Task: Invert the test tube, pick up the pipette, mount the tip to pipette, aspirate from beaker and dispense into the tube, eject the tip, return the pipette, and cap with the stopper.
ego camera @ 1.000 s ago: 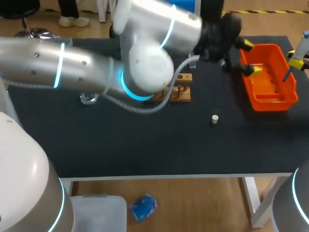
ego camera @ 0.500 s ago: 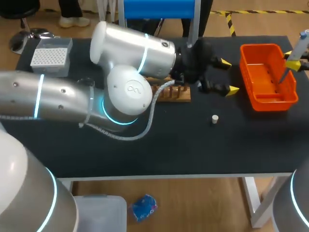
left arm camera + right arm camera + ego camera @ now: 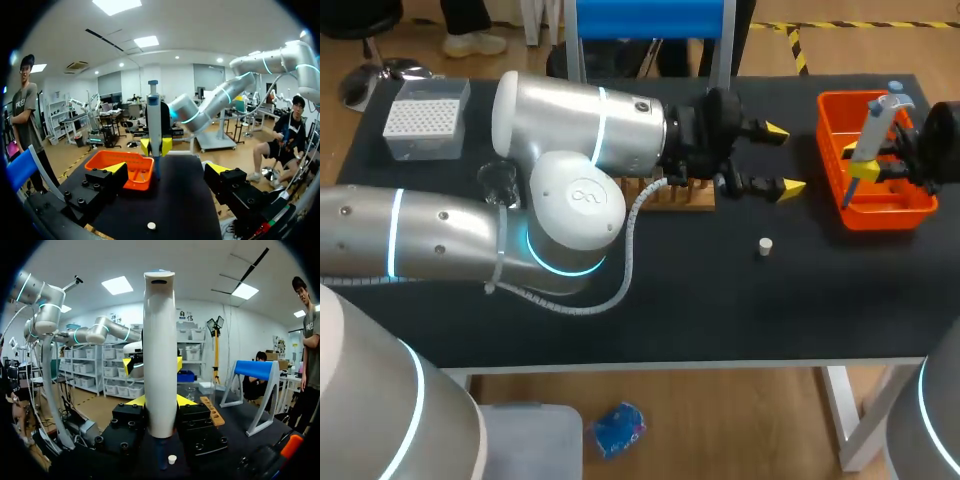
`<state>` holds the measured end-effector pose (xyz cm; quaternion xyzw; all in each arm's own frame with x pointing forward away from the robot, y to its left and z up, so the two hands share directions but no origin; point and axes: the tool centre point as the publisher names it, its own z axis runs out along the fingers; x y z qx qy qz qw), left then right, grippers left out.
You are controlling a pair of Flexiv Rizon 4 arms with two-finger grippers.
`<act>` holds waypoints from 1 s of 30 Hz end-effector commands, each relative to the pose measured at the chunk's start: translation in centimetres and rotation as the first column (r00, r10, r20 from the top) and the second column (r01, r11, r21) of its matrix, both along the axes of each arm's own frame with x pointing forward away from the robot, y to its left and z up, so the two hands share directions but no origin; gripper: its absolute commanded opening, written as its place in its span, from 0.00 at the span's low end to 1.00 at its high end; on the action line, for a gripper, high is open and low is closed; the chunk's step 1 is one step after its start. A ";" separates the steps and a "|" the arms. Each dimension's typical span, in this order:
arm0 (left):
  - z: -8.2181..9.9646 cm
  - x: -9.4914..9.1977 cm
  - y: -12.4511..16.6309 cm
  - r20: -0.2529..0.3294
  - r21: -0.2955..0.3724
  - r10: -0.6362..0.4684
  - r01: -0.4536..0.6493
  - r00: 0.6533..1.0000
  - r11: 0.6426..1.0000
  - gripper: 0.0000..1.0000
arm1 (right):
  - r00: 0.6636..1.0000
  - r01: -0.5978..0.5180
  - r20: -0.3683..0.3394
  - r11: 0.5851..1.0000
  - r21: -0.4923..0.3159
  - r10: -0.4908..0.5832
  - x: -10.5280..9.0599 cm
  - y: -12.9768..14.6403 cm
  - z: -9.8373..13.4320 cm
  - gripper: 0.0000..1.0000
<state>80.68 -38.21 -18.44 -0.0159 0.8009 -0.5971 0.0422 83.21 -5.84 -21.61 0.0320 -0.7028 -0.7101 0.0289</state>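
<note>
My right gripper (image 3: pixel 882 165) comes in from the right edge and is shut on the white pipette (image 3: pixel 876 122), which stands upright over the orange bin (image 3: pixel 920 205). In the right wrist view the pipette (image 3: pixel 160 355) fills the space between my fingers (image 3: pixel 160 402). My left gripper (image 3: pixel 780 158) hangs open and empty just right of the wooden tube rack (image 3: pixel 692 196). It faces the pipette (image 3: pixel 154 120) and the bin (image 3: pixel 131 176). The small white stopper (image 3: pixel 765 245) lies on the black table in front of both. The left arm hides most of the rack and any tube in it.
A grey tip box (image 3: pixel 425 120) stands at the back left of the table. A glass beaker (image 3: pixel 498 182) shows partly behind the left arm's elbow. The bulky left arm spans the table's left and middle. A blue-topped stand (image 3: pixel 640 15) sits at the far edge.
The left arm has pulled back left from the orange bin to beside the rack. The right gripper has carried the pipette left, in from the table's edge to over the bin.
</note>
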 end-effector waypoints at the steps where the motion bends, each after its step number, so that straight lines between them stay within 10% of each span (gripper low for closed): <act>1: -0.3 0.1 0.0 0.005 -0.056 -0.004 0.005 1.000 0.998 1.00 | 1.000 0.006 0.001 1.000 -0.005 -0.006 -0.3 -0.1 0.2 0.00; 13: -2.3 -0.4 0.5 0.086 -0.186 0.056 -0.040 0.995 0.982 1.00 | 1.000 0.004 -0.004 1.000 0.004 -0.004 -0.6 -0.2 -0.1 0.00; 30: -2.9 -0.4 1.2 0.075 -0.197 0.090 -0.074 0.993 0.978 1.00 | 0.992 -0.127 -0.006 0.990 0.059 0.128 -2.5 4.5 -2.0 0.00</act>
